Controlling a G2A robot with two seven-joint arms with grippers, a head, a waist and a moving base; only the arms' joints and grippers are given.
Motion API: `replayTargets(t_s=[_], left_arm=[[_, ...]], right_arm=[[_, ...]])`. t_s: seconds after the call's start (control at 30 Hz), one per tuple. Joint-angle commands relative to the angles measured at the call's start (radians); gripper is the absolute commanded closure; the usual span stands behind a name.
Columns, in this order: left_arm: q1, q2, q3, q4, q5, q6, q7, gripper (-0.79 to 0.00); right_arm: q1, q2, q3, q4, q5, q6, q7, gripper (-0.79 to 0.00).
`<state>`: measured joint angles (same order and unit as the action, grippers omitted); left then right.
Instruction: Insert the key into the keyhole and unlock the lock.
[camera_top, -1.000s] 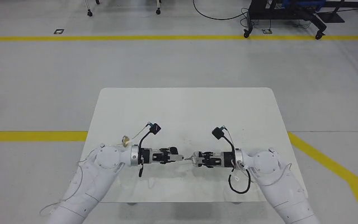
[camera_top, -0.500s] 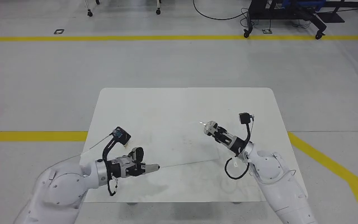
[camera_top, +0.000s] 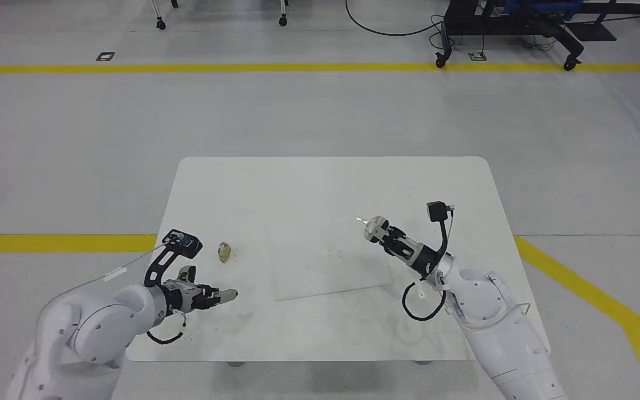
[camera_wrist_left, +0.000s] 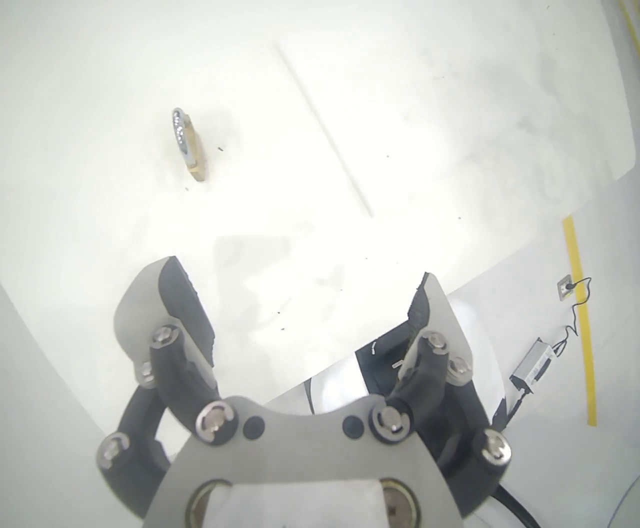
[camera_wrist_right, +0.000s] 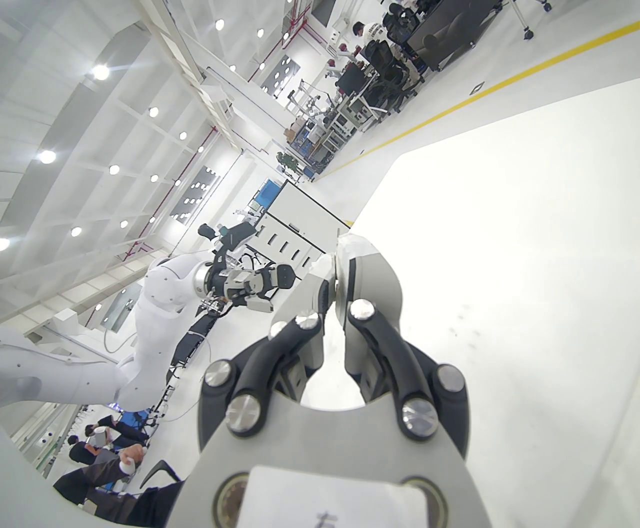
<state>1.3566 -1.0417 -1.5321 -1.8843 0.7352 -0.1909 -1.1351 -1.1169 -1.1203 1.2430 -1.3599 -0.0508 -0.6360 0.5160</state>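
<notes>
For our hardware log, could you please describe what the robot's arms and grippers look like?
The left arm and right arm have smooth white rounded shells with black wrist sections, looping black cables and a small black camera on a stalk. The left gripper and right gripper have grey metal plates, black linkages with silver bolts, and grey jaws; the left's carry black ribbed pads.

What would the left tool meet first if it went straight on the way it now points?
Probably only bare table; the lock lies to one side of the left tool's line. Depth is unclear.
</notes>
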Motion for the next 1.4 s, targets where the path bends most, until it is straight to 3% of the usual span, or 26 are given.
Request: replayTargets(t_s=[0.0,0.13,0.23,0.47,0.7,0.87,1.2,1.23,1.3,1.37], left_arm=[[-0.034,-0.002,0.03,0.057,0.022,-0.014,0.036,-0.671],[-0.107,-0.008,0.104,0.163,0.107,-0.009,0.097,-0.468],[-0.146,-0.013,0.141,0.227,0.104,-0.011,0.13,-0.385],[-0.208,-0.02,0.184,0.319,0.099,-0.023,0.183,-0.308],[-0.246,-0.021,0.21,0.353,0.157,-0.002,0.19,-0.342],[-0.289,-0.025,0.228,0.395,0.152,-0.01,0.221,-0.323],[-0.383,-0.041,0.299,0.513,0.141,-0.028,0.234,-0.194],[-0.387,-0.042,0.304,0.519,0.144,-0.028,0.233,-0.157],[-0.389,-0.044,0.313,0.526,0.15,-0.023,0.237,0.0],[-0.392,-0.044,0.315,0.53,0.15,-0.021,0.233,0.0]], right_arm=[[0.0,0.0,0.0,0.0,0.0,0.0,0.0,0.0],[0.0,0.0,0.0,0.0,0.0,0.0,0.0,0.0],[0.0,0.0,0.0,0.0,0.0,0.0,0.0,0.0],[0.0,0.0,0.0,0.0,0.0,0.0,0.0,0.0],[0.0,0.0,0.0,0.0,0.0,0.0,0.0,0.0],[0.0,0.0,0.0,0.0,0.0,0.0,0.0,0.0],[0.0,0.0,0.0,0.0,0.0,0.0,0.0,0.0],[0.0,0.0,0.0,0.0,0.0,0.0,0.0,0.0],[0.0,0.0,0.0,0.0,0.0,0.0,0.0,0.0],[0.0,0.0,0.0,0.0,0.0,0.0,0.0,0.0]])
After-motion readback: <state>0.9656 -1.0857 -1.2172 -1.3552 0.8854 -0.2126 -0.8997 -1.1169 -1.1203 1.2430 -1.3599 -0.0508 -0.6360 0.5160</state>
